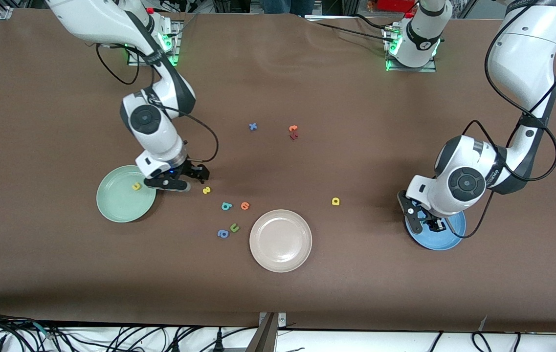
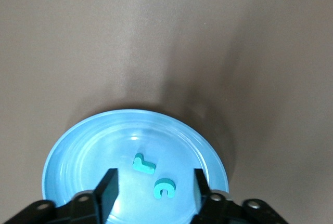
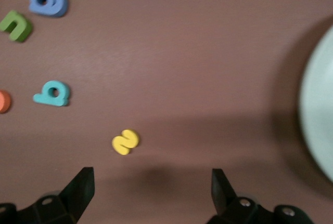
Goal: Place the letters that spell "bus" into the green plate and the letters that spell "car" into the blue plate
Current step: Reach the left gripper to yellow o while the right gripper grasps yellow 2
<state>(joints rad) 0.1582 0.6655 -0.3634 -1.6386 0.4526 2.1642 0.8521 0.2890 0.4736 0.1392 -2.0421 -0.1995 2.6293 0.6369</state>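
Note:
The blue plate (image 1: 454,233) lies at the left arm's end of the table. My left gripper (image 1: 422,220) hangs low over it. Its fingers (image 2: 108,185) are open, and the teal "r" (image 2: 143,165) and teal "c" (image 2: 165,188) lie loose on the blue plate (image 2: 78,146) between them. The yellow "a" (image 1: 335,201) lies on the table. The green plate (image 1: 121,208) holds the yellow "u" (image 1: 136,186). My right gripper (image 1: 192,179) stands open beside that plate, close to the yellow "s" (image 1: 206,190) (image 3: 125,142). The teal "b" (image 1: 227,206) (image 3: 53,93) lies a little nearer the front camera.
A beige plate (image 1: 280,240) sits near the middle front. An orange round letter (image 1: 245,206), a green "u" (image 1: 234,227) and a blue "a" (image 1: 222,233) lie by the teal "b". A blue "x" (image 1: 253,126) and two reddish letters (image 1: 293,132) lie toward the arms' bases.

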